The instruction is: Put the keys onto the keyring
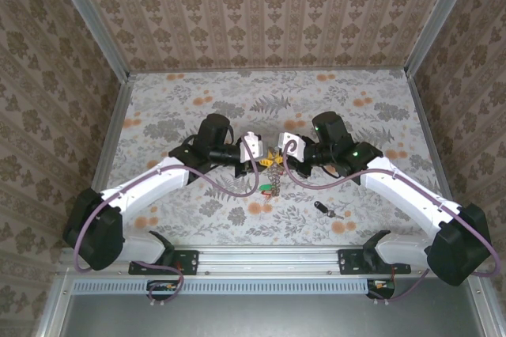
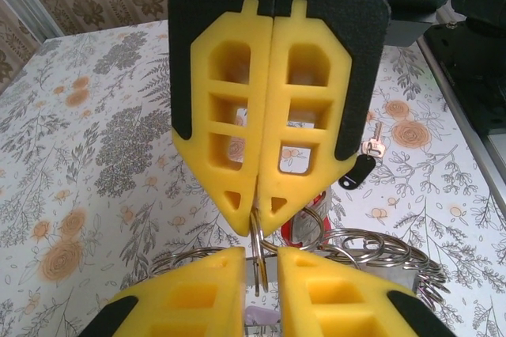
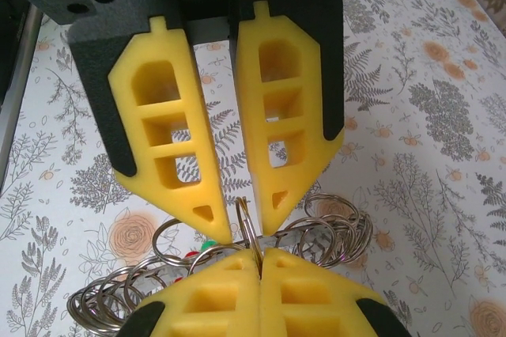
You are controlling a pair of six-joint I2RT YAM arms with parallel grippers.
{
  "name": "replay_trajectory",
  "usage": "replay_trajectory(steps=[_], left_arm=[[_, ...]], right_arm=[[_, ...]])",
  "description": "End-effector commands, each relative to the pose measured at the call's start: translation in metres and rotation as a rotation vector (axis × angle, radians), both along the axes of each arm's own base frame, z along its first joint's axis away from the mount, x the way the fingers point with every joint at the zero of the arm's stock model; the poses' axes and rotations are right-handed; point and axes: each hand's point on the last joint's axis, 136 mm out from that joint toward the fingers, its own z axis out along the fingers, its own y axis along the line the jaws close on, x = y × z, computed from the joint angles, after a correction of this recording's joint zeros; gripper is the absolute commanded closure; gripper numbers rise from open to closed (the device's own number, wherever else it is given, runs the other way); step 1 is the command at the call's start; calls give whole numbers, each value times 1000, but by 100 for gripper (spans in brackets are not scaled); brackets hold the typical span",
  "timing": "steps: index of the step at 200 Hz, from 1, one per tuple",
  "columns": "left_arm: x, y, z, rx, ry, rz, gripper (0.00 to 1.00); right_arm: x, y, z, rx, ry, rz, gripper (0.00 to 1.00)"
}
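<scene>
Right claw (image 2: pixel 254 225) pinched shut on silver coiled-wire keyring (image 3: pixel 332 230). Left claw (image 3: pixel 247 230) narrowly apart around loop, grip unclear. Black-tagged key (image 1: pixel 320 209) loose, well apart from right claw, base side: not threaded.

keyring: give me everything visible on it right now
The keyring reads as a bunch of thin silvery wire loops overlapping in a chain, metal by its shine. One upright loop is pinched at the tips of the right gripper, with the left gripper still slightly open around it. A red key tag sits among the loops.
</scene>
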Motion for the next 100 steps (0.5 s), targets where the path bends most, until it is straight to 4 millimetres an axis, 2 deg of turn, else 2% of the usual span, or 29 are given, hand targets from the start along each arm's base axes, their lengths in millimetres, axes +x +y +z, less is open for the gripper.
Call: replay_trajectory(steps=[1,29,52,89,100], left_arm=[[2,-8,14,-20,-47,-16,84],[3,-7,15,-18,-57,-9,88],[3,-6,14,-15,-57,-5,100],[0,-7,19,-47,-48,-16,100],[0,-6,23,-79,-35,-27,100]], right_arm=[[1,7,17,32,-33,19,100],[2,5,15,17,-35,13,100],[2,5,15,14,-39,13,100],[1,5,13,22,-45,19,100],[0,5,13,49,-42,29,97]])
